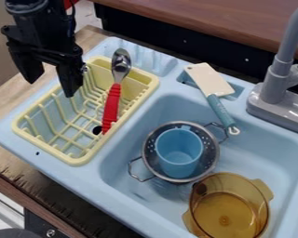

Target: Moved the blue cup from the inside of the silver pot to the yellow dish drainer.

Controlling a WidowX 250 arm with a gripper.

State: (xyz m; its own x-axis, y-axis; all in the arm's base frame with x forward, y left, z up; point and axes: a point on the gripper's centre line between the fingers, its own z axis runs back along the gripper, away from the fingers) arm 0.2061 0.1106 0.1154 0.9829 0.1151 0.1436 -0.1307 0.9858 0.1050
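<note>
1. Over the upper left part of the yellow dish drainer (pixel 77 161), your gripper (pixel 50 82) hangs with its fingers spread and nothing between them.
2. Your blue cup (pixel 178 155) is inside the silver pot (pixel 210 152), well apart from the gripper. If you bring a finger down off-centre, it could strike the pot's rim or tip the cup.
3. Lift too low and you might drag the pot by its wire handles, or knock the amber pot (pixel 225 214) just beside it.
4. Watch the teal-handled utensil (pixel 210 81) leaning into the sink (pixel 248 146); a low sweep could catch it.
5. Your drainer holds a red-handled spoon (pixel 112 104). Release the cup against that, or across the ribs, and it may topple.
6. The sink contains both pots.
</note>
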